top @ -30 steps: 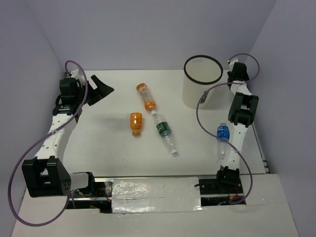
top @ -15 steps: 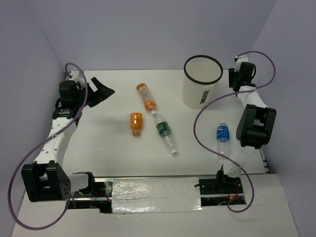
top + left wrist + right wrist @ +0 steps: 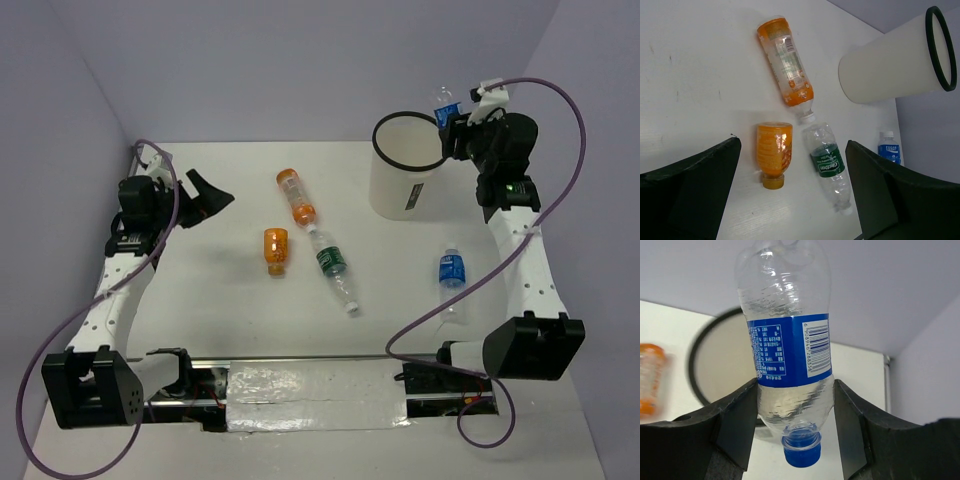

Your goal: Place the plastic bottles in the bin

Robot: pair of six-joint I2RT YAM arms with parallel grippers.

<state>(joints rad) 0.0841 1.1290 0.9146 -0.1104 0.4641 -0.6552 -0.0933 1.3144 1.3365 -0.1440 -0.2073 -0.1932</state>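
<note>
The bin (image 3: 394, 196) stands upright in the upper right of the top view: a white cylinder with a black rim and a small dark label low on its wall. In the left wrist view (image 3: 887, 67) it lies across the upper right corner. In the right wrist view only a blurred arc of its rim (image 3: 699, 359) shows behind the held bottle.

That held bottle (image 3: 446, 106) is clear, with a blue label. It pokes up just beyond the bin's right rim, with most of it hidden by the right gripper (image 3: 460, 128). From the wrist it (image 3: 788, 352) is crinkled and barcoded, with its blue cap toward the camera and its base cut off by the top edge. The right gripper (image 3: 795, 412) grips it on both sides below the label.

On the table (image 3: 210, 290), four bottles lie on their sides:
- A long orange bottle (image 3: 296, 196) (image 3: 786, 62) lies at centre.
- A short orange bottle (image 3: 275, 250) (image 3: 774, 150) lies below it.
- A green-label bottle (image 3: 333, 270) (image 3: 829, 165) has its base just beside the long orange one's cap.
- A blue-label bottle (image 3: 452, 272) lies at lower right. In the left wrist view (image 3: 889, 150) a finger hides its lower part.

The left gripper (image 3: 205, 186) (image 3: 793, 146) hangs at the left, its fingers spread wide with nothing between them.
</note>
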